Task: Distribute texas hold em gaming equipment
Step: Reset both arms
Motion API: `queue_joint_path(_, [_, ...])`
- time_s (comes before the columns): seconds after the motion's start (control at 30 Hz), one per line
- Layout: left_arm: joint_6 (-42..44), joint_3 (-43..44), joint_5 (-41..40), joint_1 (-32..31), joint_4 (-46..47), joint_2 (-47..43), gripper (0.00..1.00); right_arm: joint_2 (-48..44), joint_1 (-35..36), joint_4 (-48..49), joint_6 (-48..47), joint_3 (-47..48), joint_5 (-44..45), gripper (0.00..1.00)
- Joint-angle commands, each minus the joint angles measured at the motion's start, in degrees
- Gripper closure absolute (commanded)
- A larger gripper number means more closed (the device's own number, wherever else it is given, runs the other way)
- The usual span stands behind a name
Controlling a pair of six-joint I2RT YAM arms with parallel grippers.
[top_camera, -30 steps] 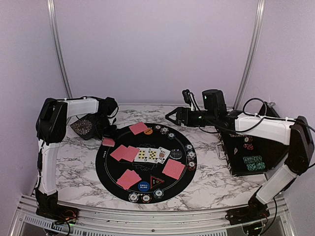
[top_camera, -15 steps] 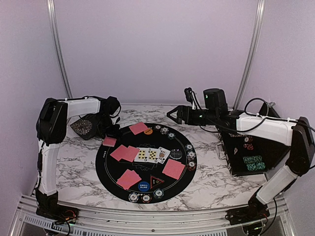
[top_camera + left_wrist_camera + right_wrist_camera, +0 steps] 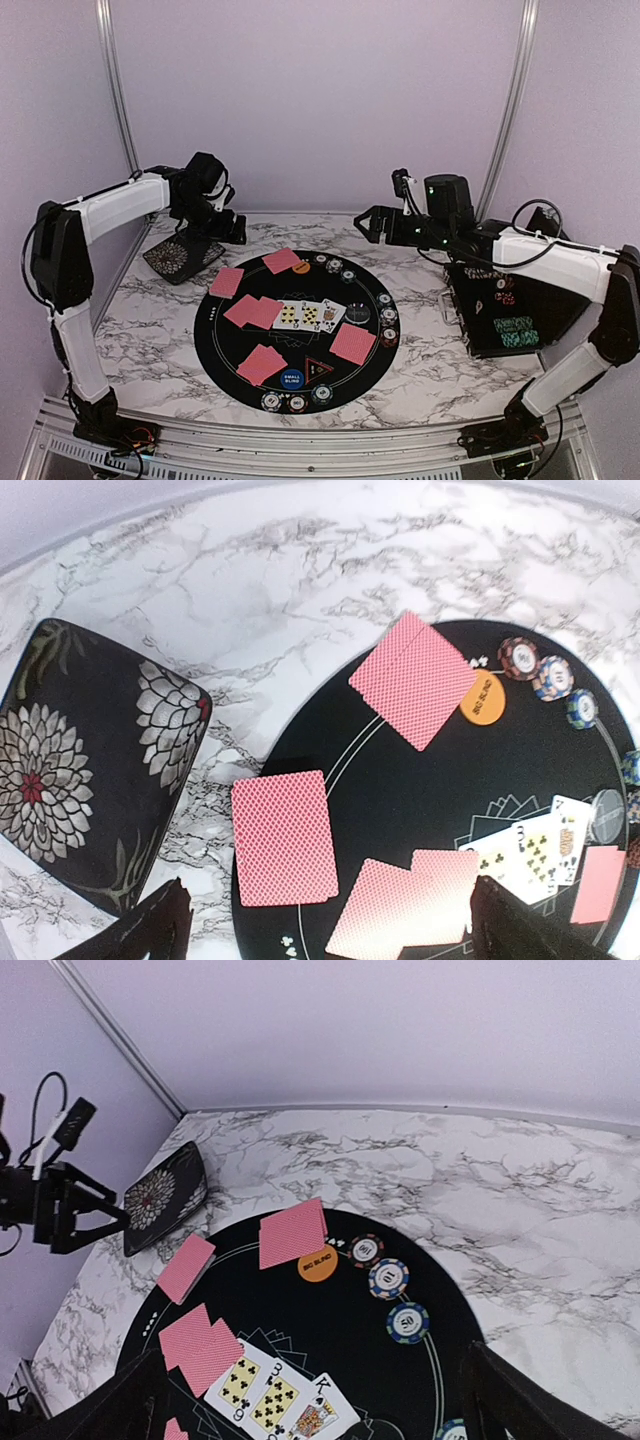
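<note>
A round black mat (image 3: 345, 285) holds red-backed cards: a stack at its left edge (image 3: 227, 281), pairs at the top (image 3: 283, 261), left (image 3: 254, 312), bottom (image 3: 262, 364) and right (image 3: 353, 343). Three face-up cards (image 3: 310, 316) lie in the middle. An orange button (image 3: 301, 267), a blue button (image 3: 292, 378), a dark-grey button (image 3: 357, 313) and a triangular marker (image 3: 318, 367) lie on the mat. Striped chips sit at the top (image 3: 334, 267), right (image 3: 387, 315) and bottom (image 3: 297, 401). My left gripper (image 3: 228, 228) is open and empty, raised above the left stack (image 3: 285, 838). My right gripper (image 3: 366, 224) is open and empty, raised behind the mat.
A black flower-patterned card box (image 3: 183, 256) lies left of the mat, also in the left wrist view (image 3: 80, 790). A black chip case (image 3: 510, 310) with more chips stands at the right. Marble table (image 3: 430, 370) surrounds the mat; walls close behind.
My left arm has lifted up and back from the mat's left edge, leaving the red stack uncovered there. My right gripper has risen and drawn back a little to the right.
</note>
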Motion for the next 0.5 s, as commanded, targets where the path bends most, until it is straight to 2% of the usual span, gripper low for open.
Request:
queue_joint_path(0.0, [-3.65, -6.91, 1.19, -0.03, 9.32, -9.14, 0.01, -3.83, -1.21, -1.31, -2.41, -1.17, 11.77, 0.01])
queue_joint_path(0.07, [-4.91, -12.43, 1.4, 0.0, 13.72, -13.52, 0.01, -6.22, -1.37, 0.13, -3.11, -3.79, 15.9, 0.01])
queue_joint_path(0.27, [-6.74, -25.7, 1.32, -0.03, 24.02, -26.03, 0.01, -14.55, -4.72, -2.47, -3.96, -8.05, 20.0, 0.02])
queue_joint_path(0.47, [-6.69, -35.24, 0.42, 0.04, 32.19, -36.18, 0.01, -22.53, -4.87, -4.74, -5.84, -11.64, 29.91, 0.02])
